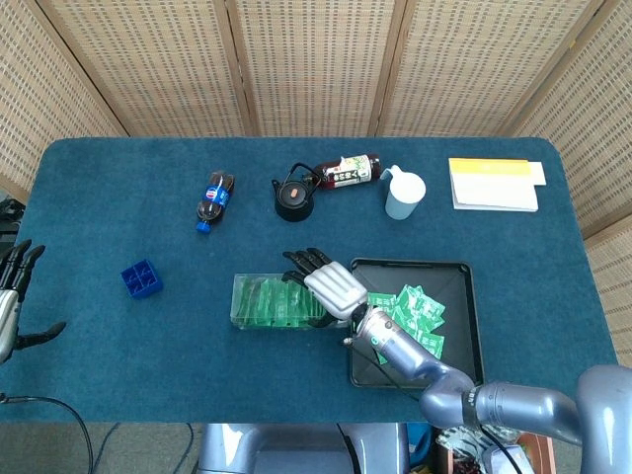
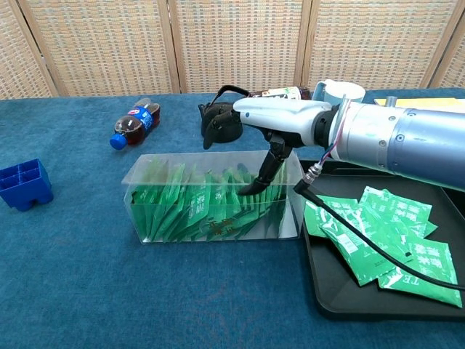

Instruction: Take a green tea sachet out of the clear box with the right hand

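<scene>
The clear box (image 2: 135, 207) lies mid-table, packed with upright green tea sachets (image 2: 196, 207). My right hand (image 2: 272, 123) hovers over the box's right half, palm down, fingers (image 2: 218, 125) spread toward the left. Its thumb (image 2: 260, 180) is at the front edge of the box's clear lid, above the sachets; the lid is held between thumb and fingers. From the head view, the same right hand (image 1: 324, 282) covers the right end of the box (image 1: 238, 301). Several loose sachets (image 2: 385, 233) lie in the black tray (image 2: 341, 294) just right of the box. My left hand (image 1: 12, 294) hangs off the table's left edge, fingers apart, holding nothing.
Along the far side stand a cola bottle (image 1: 213, 200), a black teapot (image 1: 294, 196), a lying tea bottle (image 1: 349, 171), a white cup (image 1: 404, 194) and a yellow-white notepad (image 1: 494, 184). A blue block (image 1: 141, 278) sits at the left.
</scene>
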`<state>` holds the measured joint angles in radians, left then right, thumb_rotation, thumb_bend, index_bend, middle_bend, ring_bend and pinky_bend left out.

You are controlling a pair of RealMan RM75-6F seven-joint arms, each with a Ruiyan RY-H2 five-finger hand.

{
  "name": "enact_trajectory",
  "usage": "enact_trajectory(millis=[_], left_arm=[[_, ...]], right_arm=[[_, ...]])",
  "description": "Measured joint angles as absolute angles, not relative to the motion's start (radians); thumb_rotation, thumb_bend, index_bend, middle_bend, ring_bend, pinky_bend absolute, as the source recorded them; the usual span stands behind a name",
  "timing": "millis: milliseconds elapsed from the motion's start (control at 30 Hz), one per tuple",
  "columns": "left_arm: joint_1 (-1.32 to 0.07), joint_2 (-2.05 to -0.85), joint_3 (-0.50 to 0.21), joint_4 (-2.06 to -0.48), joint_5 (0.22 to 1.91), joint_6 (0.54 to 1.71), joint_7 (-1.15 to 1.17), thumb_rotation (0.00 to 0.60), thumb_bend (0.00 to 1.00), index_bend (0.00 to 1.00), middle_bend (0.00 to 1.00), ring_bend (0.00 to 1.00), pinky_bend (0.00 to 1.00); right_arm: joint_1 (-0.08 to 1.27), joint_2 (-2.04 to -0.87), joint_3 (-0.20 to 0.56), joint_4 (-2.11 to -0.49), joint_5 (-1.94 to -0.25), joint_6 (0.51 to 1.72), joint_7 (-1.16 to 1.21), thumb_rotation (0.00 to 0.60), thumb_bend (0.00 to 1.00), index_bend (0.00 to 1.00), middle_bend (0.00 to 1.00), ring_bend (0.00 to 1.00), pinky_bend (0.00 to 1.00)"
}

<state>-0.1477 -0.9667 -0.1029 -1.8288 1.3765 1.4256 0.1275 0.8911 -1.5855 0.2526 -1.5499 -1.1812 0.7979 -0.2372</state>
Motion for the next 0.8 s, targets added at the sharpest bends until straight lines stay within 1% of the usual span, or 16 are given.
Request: enact_trajectory(millis=[100,367,567,800], left_arm=[[-0.147,-0.964,-0.102,-1.829,1.375,1.424,0.123,0.600,0.11,0.00,0.00,0.00,0.00],[-0.151,-0.958,-0.101,-1.829,1.369,1.414,0.114,0.600,0.11,0.00,0.00,0.00,0.00],[-0.152,-0.953,-0.102,-1.829,1.364,1.410,0.103,0.600,0.11,0.00,0.00,0.00,0.00],[-0.154,-0.948,-0.105,-1.826,1.356,1.404,0.087,0.600,0.11,0.00,0.00,0.00,0.00]], right_arm=[[0.894,-1.593,0.252,-1.547,-1.174,0.819,-0.253,0.600,0.48,0.35,0.00,0.00,0.00],[0.918,-1.596,0.294,-1.546,-1.136,0.859,-0.286,0.600,0.49,0.35,0.00,0.00,0.00],[0.956,-1.606,0.351,-1.520,-1.034,0.876,-0.332,0.600,0.49,0.35,0.00,0.00,0.00],[1.014,-1.621,0.407,-1.476,-0.843,0.889,-0.420,0.600,0.51,0.35,0.00,0.00,0.00]])
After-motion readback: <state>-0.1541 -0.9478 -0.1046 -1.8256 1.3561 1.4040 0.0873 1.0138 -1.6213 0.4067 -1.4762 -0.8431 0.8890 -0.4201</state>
